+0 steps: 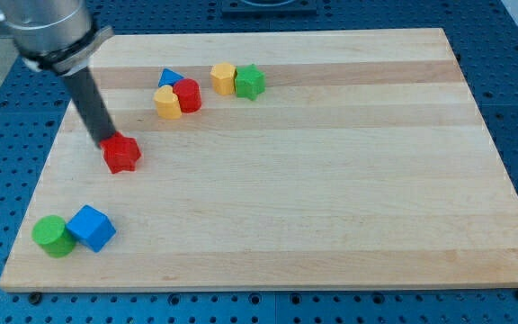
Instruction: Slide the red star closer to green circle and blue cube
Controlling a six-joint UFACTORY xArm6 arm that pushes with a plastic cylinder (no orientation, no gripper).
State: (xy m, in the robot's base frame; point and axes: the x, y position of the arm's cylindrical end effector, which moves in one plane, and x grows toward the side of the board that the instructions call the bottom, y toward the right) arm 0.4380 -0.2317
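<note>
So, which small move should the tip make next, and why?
Probably a short push toward the view's bottom and slightly left. My tip sits at the top-left edge of the red star, seemingly touching it. The green circle and blue cube lie together near the bottom-left corner, below the star, so pushing from this side should drive it toward them.
</note>
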